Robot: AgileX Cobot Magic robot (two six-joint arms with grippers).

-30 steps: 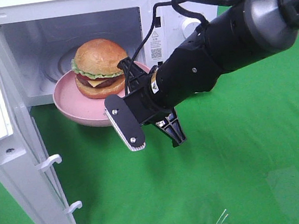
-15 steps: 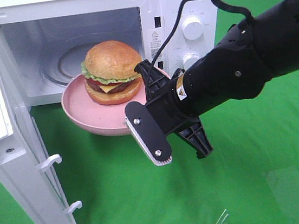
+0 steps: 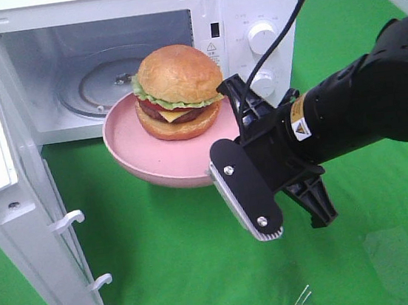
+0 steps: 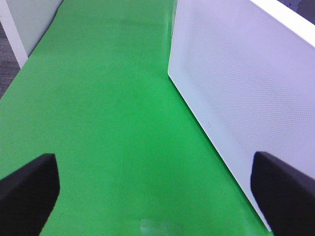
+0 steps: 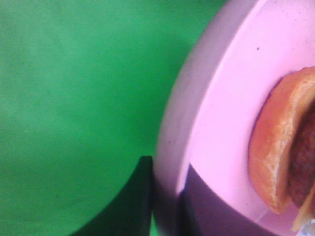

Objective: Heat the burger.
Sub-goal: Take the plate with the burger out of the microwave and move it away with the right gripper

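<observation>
While the microwave (image 3: 139, 49) stands with its door (image 3: 14, 183) swung wide open, the burger (image 3: 179, 92) sits on a pink plate (image 3: 168, 164) held up in the air just in front of the opening. The right tool (image 3: 244, 161) pinches the plate's rim on the side away from the microwave, one finger over the edge and one under it. In the right wrist view you see only a slice of the plate and a bit of the bun; the tool's fingers (image 5: 135, 196) are dark shapes hugging the rim.

Part of the plate's rim is hidden behind the black arm. The glass tray (image 3: 99, 83) inside the microwave is partly covered by the plate and burger.

The left tool (image 4: 155, 191) does not show in the high view. Its wrist view shows two dark fingertips far apart, so it is open, holding nothing, over the green table (image 4: 108, 123) beside a white panel (image 4: 246, 88). Only the tips show; the rest is cut off.
</observation>
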